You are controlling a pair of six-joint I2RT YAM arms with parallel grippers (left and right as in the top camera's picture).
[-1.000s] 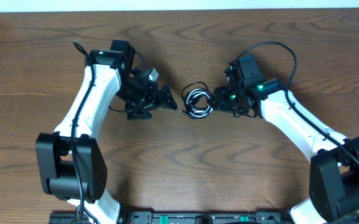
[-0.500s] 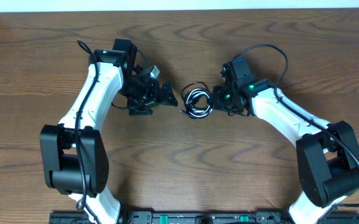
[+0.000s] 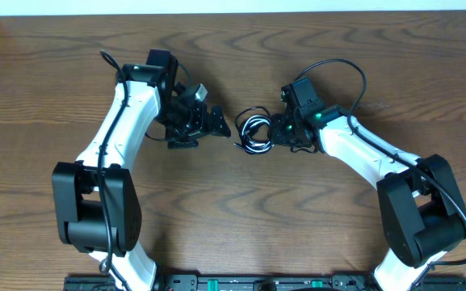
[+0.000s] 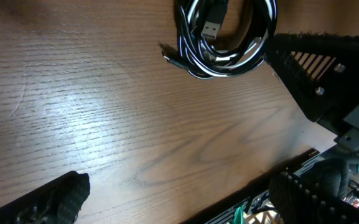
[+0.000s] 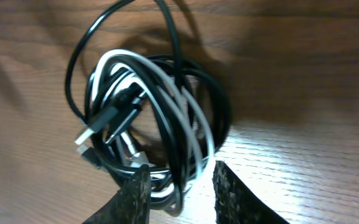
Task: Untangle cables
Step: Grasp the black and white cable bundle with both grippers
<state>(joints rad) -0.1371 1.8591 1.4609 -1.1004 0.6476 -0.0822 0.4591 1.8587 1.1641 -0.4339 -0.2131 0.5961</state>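
The cables [image 3: 255, 133] lie as one small coiled black-and-white bundle on the table between the arms. My left gripper [image 3: 213, 124] is open and empty, just left of the bundle and apart from it. In the left wrist view the bundle [image 4: 226, 38] is at the top and my left gripper [image 4: 179, 208] is spread wide at the bottom. My right gripper [image 3: 279, 129] is at the bundle's right edge. In the right wrist view the bundle [image 5: 154, 112] fills the middle, and my right gripper [image 5: 182, 194] is open with black and white strands between its fingers [image 5: 132, 196].
The brown wooden table [image 3: 233, 218] extends all around. The right arm's thick black cable [image 3: 354, 69] loops behind the right wrist. The right gripper's black body [image 4: 328, 81] shows in the left wrist view. The robot base rail [image 3: 233, 283] runs along the front edge.
My right gripper has moved down at the bundle's edge and closed a little. My left arm shifted slightly toward the back and then held still. The bundle has not moved.
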